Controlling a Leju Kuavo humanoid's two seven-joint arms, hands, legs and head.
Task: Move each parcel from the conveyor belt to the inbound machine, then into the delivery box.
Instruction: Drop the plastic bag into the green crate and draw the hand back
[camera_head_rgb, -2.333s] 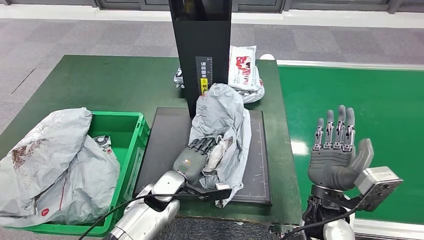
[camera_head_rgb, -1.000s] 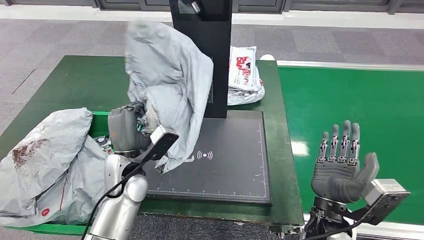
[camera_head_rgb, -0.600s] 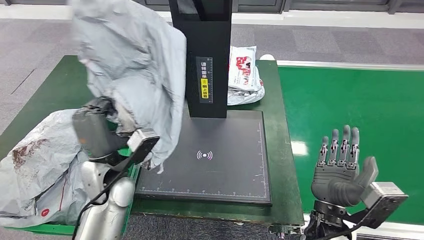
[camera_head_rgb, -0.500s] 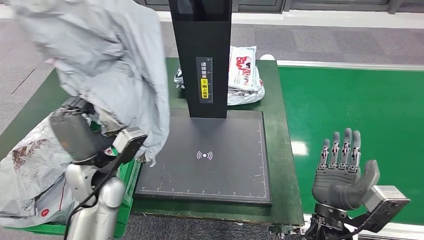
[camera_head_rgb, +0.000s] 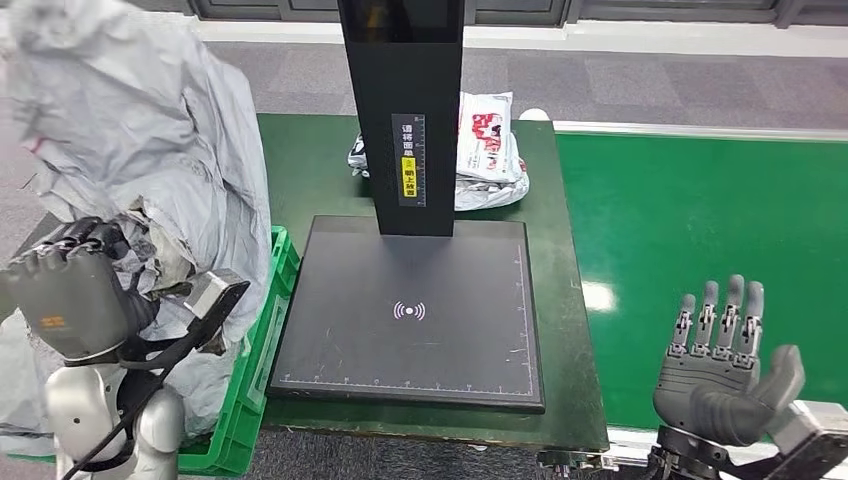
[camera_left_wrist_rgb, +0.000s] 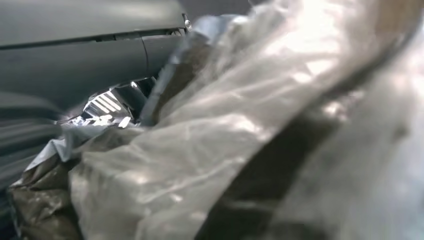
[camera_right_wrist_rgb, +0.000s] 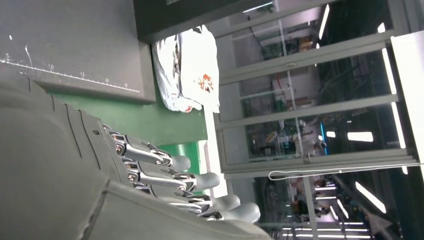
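My left hand (camera_head_rgb: 70, 295) grips a large crumpled grey parcel (camera_head_rgb: 135, 140) and holds it up over the green delivery box (camera_head_rgb: 255, 340) at the left. The left wrist view is close on that grey parcel (camera_left_wrist_rgb: 240, 135). The inbound machine is a flat black pad (camera_head_rgb: 410, 310) with a black post (camera_head_rgb: 402, 110) behind it; nothing lies on the pad. My right hand (camera_head_rgb: 722, 365) hovers open, fingers spread, above the green conveyor belt (camera_head_rgb: 700, 210). The right wrist view has the right hand (camera_right_wrist_rgb: 125, 180) open too.
White parcels with red print (camera_head_rgb: 487, 145) lie on the green table (camera_head_rgb: 310, 160) behind the post, also in the right wrist view as white parcels (camera_right_wrist_rgb: 187, 67). More grey wrapping fills the box below the held parcel.
My left hand lifted the grey parcel off the black pad and swung it left to above the green box. My right hand sank lower and slightly right.
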